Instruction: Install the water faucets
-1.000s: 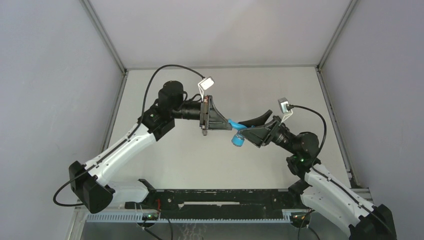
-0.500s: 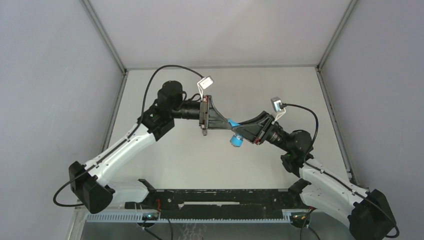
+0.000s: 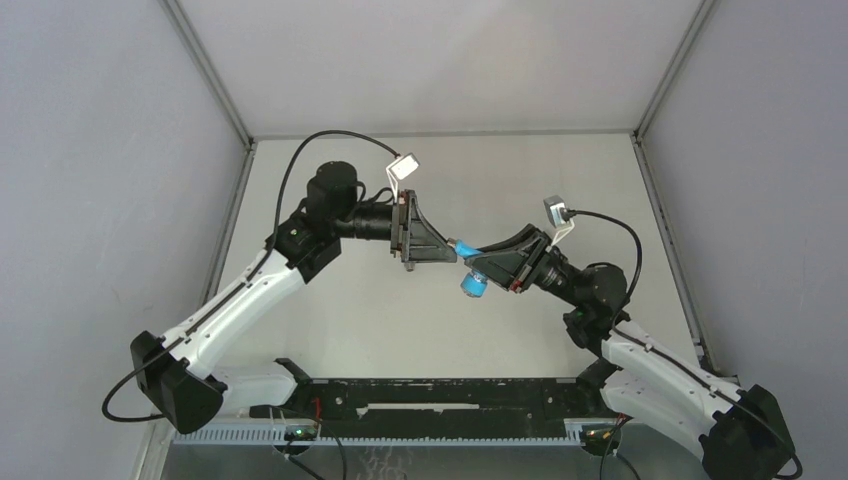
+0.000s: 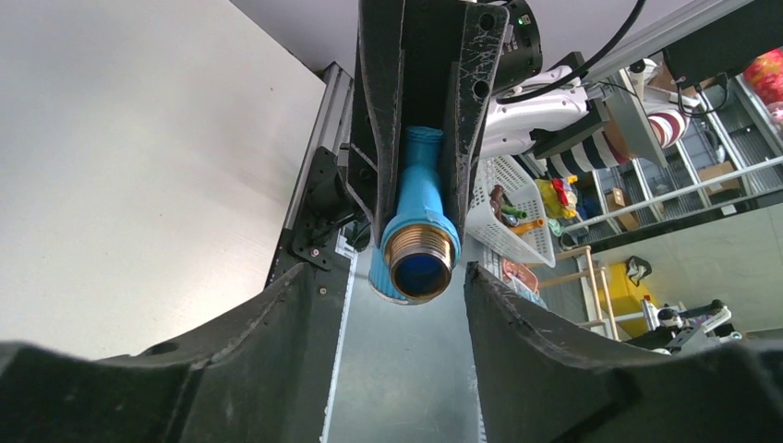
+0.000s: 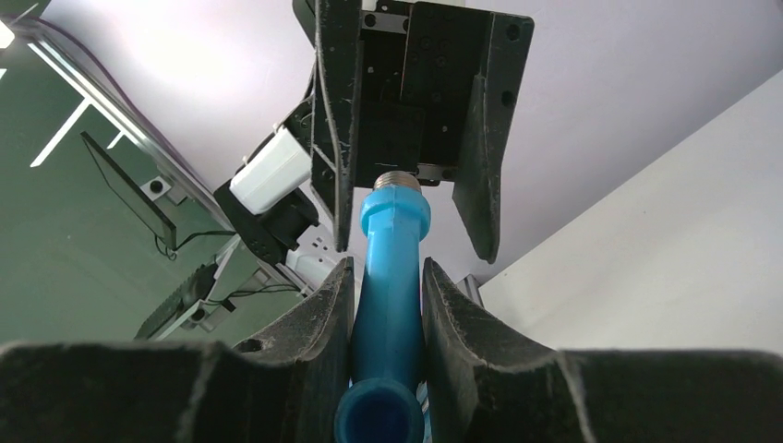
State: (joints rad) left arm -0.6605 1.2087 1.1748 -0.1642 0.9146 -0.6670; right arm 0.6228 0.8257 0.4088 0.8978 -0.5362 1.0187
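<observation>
A bright-blue bent water faucet (image 3: 473, 283) hangs in mid-air over the middle of the table between both arms. My right gripper (image 5: 388, 268) is shut on its blue stem (image 5: 392, 277), with the spout mouth close to the camera. The metal threaded end (image 4: 422, 261) points toward my left gripper (image 4: 386, 272), which stands open; its fingers (image 5: 480, 166) flank the thread on both sides with a gap and do not touch it. From above, the left gripper (image 3: 452, 256) and right gripper (image 3: 472, 264) meet tip to tip.
A white tabletop (image 3: 400, 320) lies well below the faucet. A black rail (image 3: 430, 395) runs along the near edge between the arm bases. Grey walls close the sides and back. A white basket (image 4: 517, 203) and shelves stand beyond the table.
My right gripper closed on the blue stem. After that my left gripper opened off the threaded end and drew back slightly to the left. The faucet stayed in place.
</observation>
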